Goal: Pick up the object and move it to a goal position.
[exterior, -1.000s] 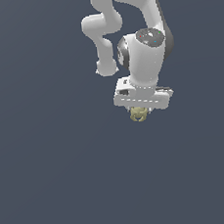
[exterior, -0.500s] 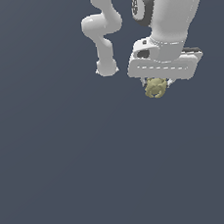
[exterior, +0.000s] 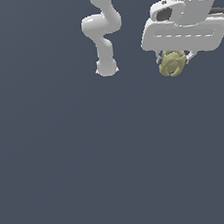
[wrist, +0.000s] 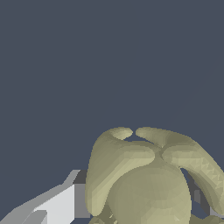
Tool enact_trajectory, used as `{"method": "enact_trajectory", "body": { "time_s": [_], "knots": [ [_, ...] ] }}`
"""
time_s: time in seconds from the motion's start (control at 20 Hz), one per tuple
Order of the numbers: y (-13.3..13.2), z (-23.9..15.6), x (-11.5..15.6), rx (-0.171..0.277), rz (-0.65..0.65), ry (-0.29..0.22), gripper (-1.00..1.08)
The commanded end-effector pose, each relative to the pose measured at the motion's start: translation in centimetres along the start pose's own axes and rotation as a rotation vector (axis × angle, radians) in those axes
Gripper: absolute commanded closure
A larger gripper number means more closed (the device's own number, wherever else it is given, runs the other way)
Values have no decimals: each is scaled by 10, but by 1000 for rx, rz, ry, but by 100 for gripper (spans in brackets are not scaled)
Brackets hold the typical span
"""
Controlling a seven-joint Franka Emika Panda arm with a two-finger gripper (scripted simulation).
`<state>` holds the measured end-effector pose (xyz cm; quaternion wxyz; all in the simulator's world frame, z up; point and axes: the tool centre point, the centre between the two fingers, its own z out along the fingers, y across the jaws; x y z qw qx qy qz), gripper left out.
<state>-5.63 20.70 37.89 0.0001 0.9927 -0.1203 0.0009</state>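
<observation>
As the arm [exterior: 104, 21] hung high at the exterior view's right, its gripper [exterior: 173, 63] clasped the object [exterior: 172, 63]. The lumpy olive thing sat pinched between the fingers [wrist: 61, 203].

Lumpy olive-yellow object [wrist: 151, 179] between the jaws, against plain dark grey ground [wrist: 87, 65].

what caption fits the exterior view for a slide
Panda gripper holds the lumpy olive-yellow object aloft against a plain grey backdrop.

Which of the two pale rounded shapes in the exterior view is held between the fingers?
The lumpy olive-yellow object under the gripper; the other shape, the white arm base, stands apart on the exterior view's left.
</observation>
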Motion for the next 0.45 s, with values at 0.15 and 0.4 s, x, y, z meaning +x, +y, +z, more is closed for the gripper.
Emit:
{"method": "enact_trajectory", "body": {
  "time_s": [0.15,0.4],
  "knots": [
    [-10,-21,-5,0,1,-1,108],
    [-12,-25,-5,0,1,-1,108]
  ]
}}
